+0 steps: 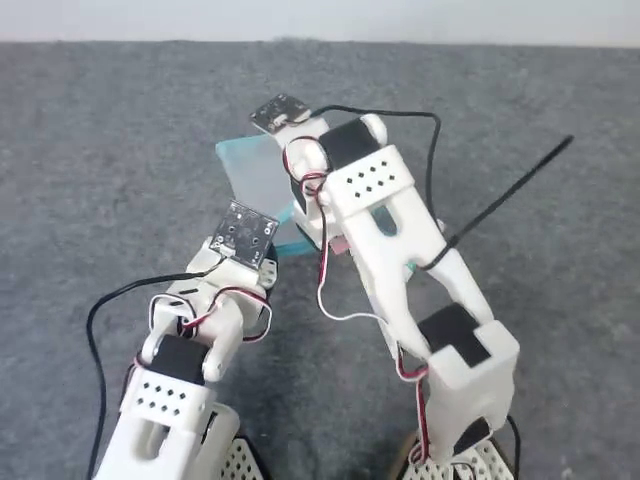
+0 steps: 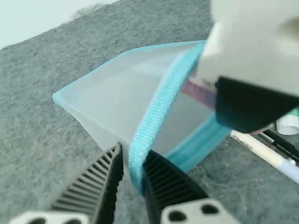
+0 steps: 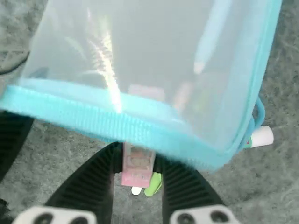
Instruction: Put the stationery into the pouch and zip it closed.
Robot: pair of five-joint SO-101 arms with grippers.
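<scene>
The left gripper [image 2: 133, 177] is clamped on the teal zip edge [image 2: 159, 107] of the pouch [image 2: 107, 98], holding its mouth up. The right gripper [image 3: 138, 156] pinches a pink piece [image 3: 135, 173], perhaps an eraser, with its long axis pointing straight into that mouth, square across the zip edge. The pouch is translucent, soft-walled and teal-trimmed; pens [image 2: 264, 151] lie just beside it, nearer the right gripper.

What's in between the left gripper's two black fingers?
The pouch's teal zipper edge sits held in the left gripper; the left wrist view shows it.
</scene>
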